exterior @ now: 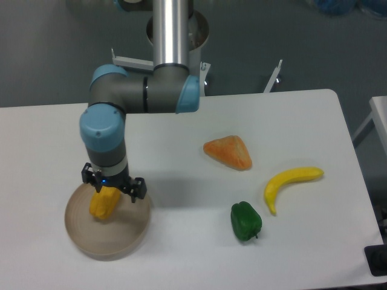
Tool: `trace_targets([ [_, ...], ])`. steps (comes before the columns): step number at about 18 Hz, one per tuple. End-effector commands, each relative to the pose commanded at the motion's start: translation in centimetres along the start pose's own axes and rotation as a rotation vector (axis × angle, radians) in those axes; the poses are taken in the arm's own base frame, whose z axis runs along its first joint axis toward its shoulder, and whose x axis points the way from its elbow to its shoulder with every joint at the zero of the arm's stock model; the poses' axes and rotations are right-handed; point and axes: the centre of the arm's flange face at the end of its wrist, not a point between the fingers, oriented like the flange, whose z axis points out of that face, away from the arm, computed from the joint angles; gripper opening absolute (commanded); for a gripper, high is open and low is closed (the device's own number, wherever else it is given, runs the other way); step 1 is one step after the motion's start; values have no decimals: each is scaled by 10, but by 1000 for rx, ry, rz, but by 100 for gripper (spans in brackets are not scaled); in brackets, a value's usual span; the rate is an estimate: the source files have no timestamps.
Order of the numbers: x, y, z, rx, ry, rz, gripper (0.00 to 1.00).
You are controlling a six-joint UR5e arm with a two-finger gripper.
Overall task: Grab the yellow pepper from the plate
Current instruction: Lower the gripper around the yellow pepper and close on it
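The yellow pepper [103,203] lies on the left half of the round beige plate [121,235] at the table's front left. My gripper [112,184] hangs directly over the pepper's upper end, fingers spread to either side of it and open. The pepper's stem end is hidden under the gripper body. I cannot tell whether the fingers touch the pepper.
An orange wedge-shaped item [230,152] lies mid-table. A green pepper [245,221] and a curved yellow banana [291,182] sit to the right front. The table's right edge is near the banana.
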Motion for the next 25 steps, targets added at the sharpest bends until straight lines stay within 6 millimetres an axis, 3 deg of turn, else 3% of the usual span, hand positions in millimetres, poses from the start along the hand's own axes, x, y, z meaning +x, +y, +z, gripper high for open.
trace_targets([
  [4,20,0,4,-6,3,27,100],
  [17,22,4,17,-28,-1,46,99],
  [22,20,5,18,-36,-24,65,49],
  [25,21,5,15,-35,-24,88,34],
])
